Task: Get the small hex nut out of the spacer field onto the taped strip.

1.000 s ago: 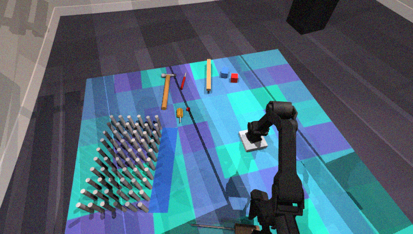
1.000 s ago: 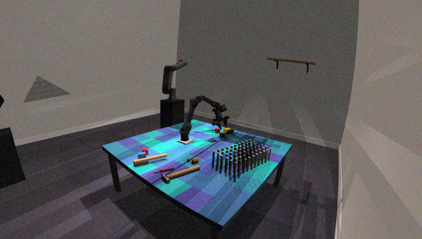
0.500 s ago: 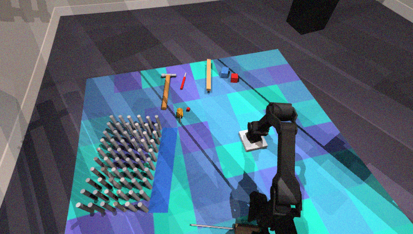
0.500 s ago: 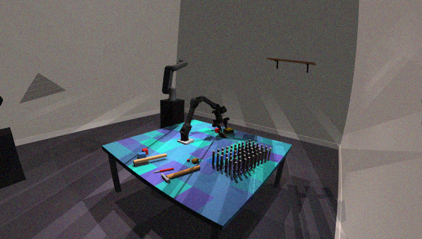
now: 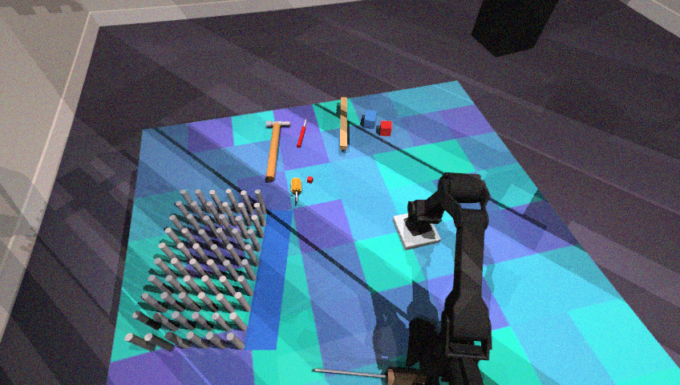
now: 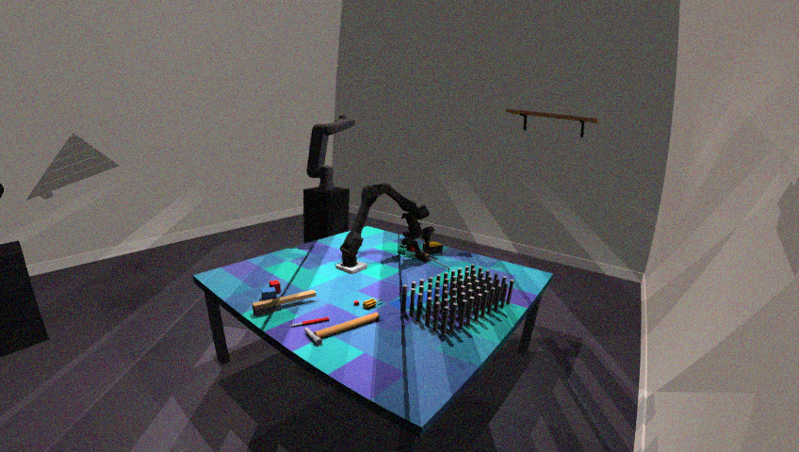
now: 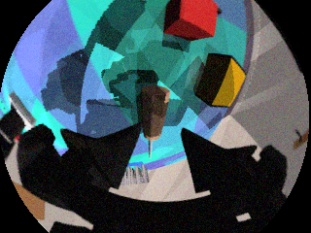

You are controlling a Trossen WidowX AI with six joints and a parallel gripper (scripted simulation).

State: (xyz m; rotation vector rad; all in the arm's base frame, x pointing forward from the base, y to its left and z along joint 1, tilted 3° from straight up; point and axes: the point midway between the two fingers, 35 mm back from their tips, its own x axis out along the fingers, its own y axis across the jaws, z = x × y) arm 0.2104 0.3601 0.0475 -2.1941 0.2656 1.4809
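My gripper (image 7: 161,128) is open, its fingers partly apart with nothing gripped. In the wrist view, a tool with a brown handle (image 7: 155,114) (image 5: 400,376) and thin grey shaft (image 5: 348,372) (image 7: 150,147) shows in the gap between the fingers. The tool lies at the near edge of the top view, its shaft pointing left. The arm partly hides the handle there. The metal spacers (image 5: 241,302) (image 6: 403,302) stand in rows at the left. The taped strip (image 5: 271,285) is a blue band along their right side. I cannot make out the hex nut.
A red block (image 7: 190,18) and a yellow block (image 7: 228,83) (image 6: 433,247) are near the tool. A hammer (image 5: 273,152) (image 6: 347,326), red pen-like tool (image 5: 301,135), wooden bar (image 5: 343,123), yellow screwdriver (image 5: 295,184), blue cube (image 5: 370,119) and red cubes (image 5: 385,128) (image 5: 309,180) lie beyond the spacers.
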